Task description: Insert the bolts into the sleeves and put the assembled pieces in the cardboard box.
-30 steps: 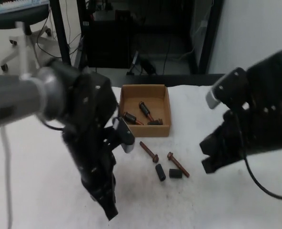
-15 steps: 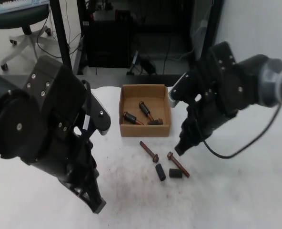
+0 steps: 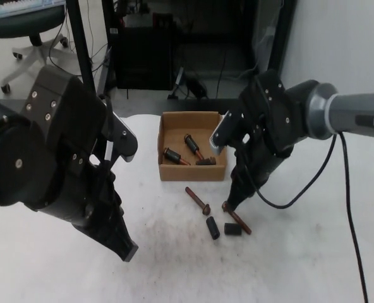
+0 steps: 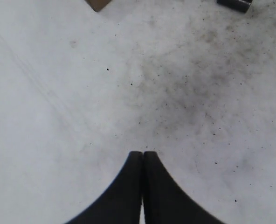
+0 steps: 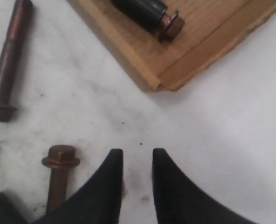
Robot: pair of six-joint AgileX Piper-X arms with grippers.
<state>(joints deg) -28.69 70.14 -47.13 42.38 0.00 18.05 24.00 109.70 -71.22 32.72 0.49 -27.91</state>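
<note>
Right wrist view: right jaws slightly apart and empty, low over the tabletop (image 5: 212,116); a bolt (image 5: 59,161) lies just beside them, near the box (image 5: 119,49). Left jaws pressed together, well left of the sleeves (image 3: 213,228).

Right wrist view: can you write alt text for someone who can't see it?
The right gripper, slightly open, hangs over the white bench beside a loose bolt. A second bolt lies farther off, and a corner of the cardboard box holds a sleeved bolt.
</note>
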